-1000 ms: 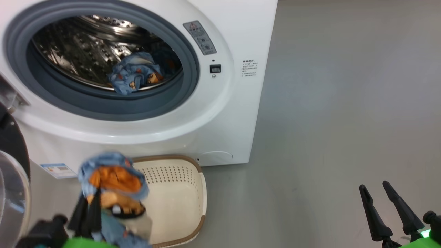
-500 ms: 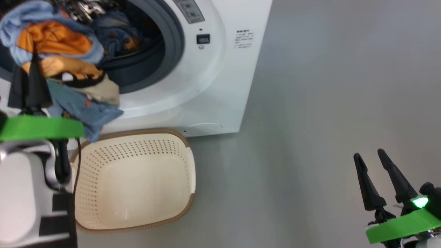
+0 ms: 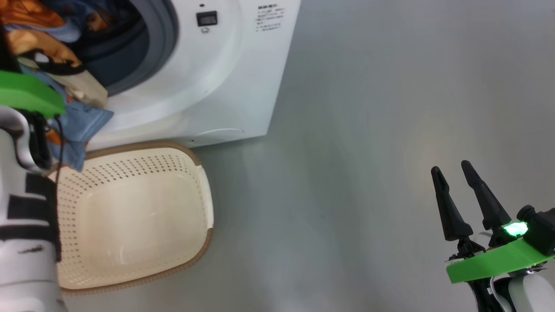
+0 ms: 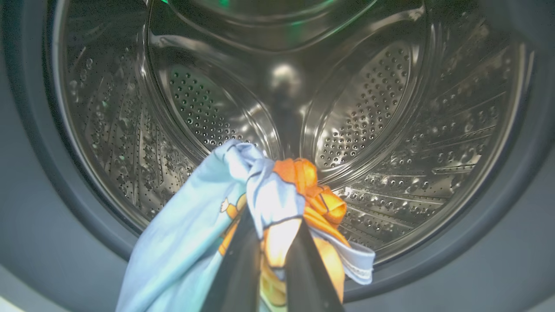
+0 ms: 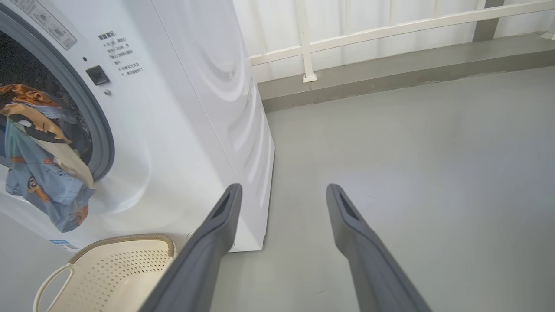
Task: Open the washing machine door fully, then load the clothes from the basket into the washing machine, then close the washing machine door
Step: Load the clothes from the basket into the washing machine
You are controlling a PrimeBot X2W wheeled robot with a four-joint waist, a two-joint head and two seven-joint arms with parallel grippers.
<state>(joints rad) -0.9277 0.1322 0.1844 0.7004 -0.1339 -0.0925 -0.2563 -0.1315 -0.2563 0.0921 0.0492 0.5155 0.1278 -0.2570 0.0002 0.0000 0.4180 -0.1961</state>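
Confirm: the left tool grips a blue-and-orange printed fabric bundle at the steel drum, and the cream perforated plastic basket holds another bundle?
No: the cream perforated plastic basket is empty, per the head view. The left tool grips the blue-and-orange fabric bundle at the steel drum.

Head view: high, angled down at floor (image 3: 368, 130), basket (image 3: 130, 169) and washing machine (image 3: 208, 78) lower front corner. Left wrist view: very close, facing straight into drum (image 4: 368, 108). Right wrist view: low, set back, facing machine flank and railing (image 5: 390, 31). Shared by all three: clothes (image 3: 82, 123); by head and right wrist: basket.
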